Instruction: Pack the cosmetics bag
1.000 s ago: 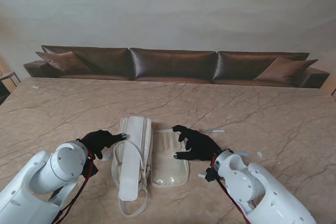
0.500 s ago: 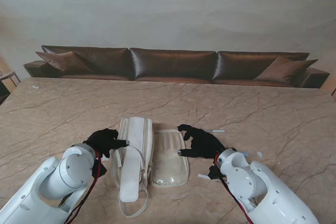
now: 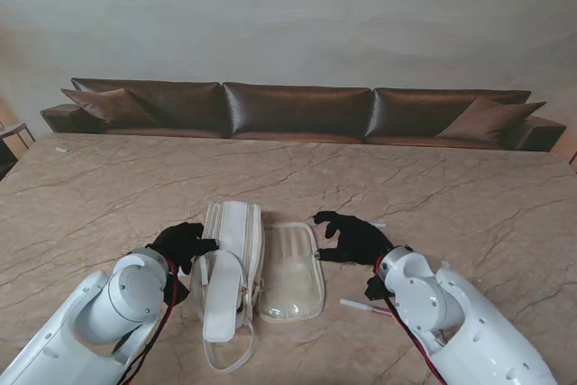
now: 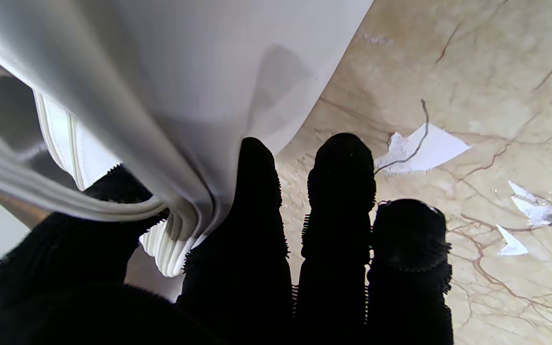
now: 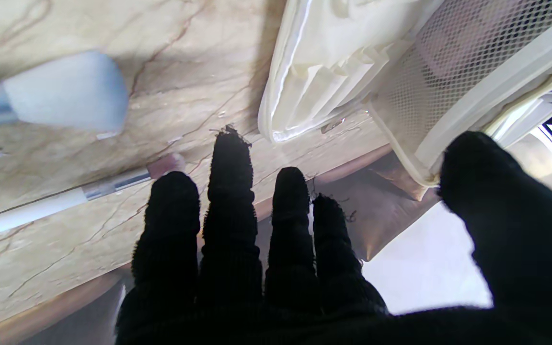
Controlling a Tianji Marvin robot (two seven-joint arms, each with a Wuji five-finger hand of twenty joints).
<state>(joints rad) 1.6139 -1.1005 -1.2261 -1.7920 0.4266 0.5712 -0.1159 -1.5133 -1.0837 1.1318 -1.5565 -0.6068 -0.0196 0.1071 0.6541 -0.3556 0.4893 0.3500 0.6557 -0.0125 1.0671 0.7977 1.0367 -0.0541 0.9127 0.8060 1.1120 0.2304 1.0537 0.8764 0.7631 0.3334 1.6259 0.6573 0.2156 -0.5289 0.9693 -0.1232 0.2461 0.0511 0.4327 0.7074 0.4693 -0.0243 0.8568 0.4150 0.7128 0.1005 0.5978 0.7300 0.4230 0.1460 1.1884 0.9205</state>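
Note:
The white cosmetics bag (image 3: 233, 254) lies unzipped and spread flat, its clear mesh-lined flap (image 3: 291, 272) folded out to the right. My left hand (image 3: 183, 242) grips the bag's left edge; in the left wrist view the ribbed white rim (image 4: 170, 249) is pinched between thumb and fingers (image 4: 252, 215). My right hand (image 3: 353, 237) hovers open just right of the flap, fingers (image 5: 228, 191) spread over the table beside the mesh pocket (image 5: 424, 62). A slim white-handled brush (image 5: 65, 199) lies just beyond its fingertips.
Another thin brush (image 3: 365, 306) lies by my right forearm. A large blurred pale brush head (image 5: 65, 91) shows close to the right wrist camera. Torn white paper scraps (image 4: 424, 148) are scattered left of the bag. A brown sofa (image 3: 297, 110) runs along the table's far edge.
My right hand has drawn back to the right. My left arm has shifted slightly right and back, its hand closing in on the bag's left edge.

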